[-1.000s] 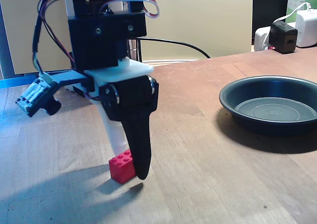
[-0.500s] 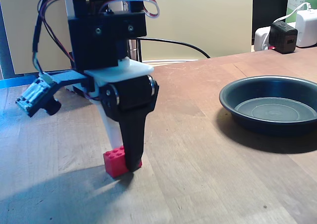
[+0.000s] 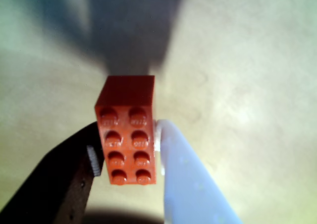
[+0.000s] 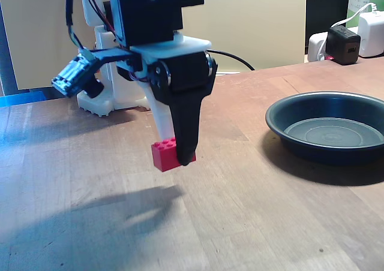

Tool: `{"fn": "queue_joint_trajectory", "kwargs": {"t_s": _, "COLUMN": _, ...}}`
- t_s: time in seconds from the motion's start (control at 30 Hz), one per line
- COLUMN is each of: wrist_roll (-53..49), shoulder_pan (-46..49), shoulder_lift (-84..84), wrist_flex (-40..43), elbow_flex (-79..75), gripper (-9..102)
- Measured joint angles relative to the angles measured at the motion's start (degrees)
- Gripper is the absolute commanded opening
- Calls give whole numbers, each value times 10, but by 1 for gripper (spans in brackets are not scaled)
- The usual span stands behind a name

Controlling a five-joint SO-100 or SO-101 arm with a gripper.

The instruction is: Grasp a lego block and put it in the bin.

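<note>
The red lego block (image 4: 165,154) hangs clear of the wooden table, pinched between the black finger and the white finger of my gripper (image 4: 178,155). In the wrist view the lego block (image 3: 128,130) shows its two rows of studs, with the black finger (image 3: 74,179) on its left and the white finger (image 3: 185,179) on its right, both pressed against its sides; the gripper (image 3: 129,152) is shut on it. The bin (image 4: 329,130), a dark round shallow dish, sits on the table to the right of the gripper and holds nothing.
The arm's white base (image 4: 111,94) stands behind the gripper at the table's back. Chargers and a plug block (image 4: 348,40) sit at the back right corner. A black cable (image 4: 240,58) runs along the rear edge. Bare wood lies between gripper and bin.
The gripper closed on the lego block on the table, then lifted it off the surface and shifted a little to the right toward the bin.
</note>
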Motion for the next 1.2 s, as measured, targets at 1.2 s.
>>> {"fn": "queue_joint_trajectory", "kwargs": {"t_s": 1.2, "wrist_roll": 477, "shoulder_pan": -403, "shoulder_lift": 219, "wrist_flex": -61, "elbow_flex": 173, "gripper": 0}}
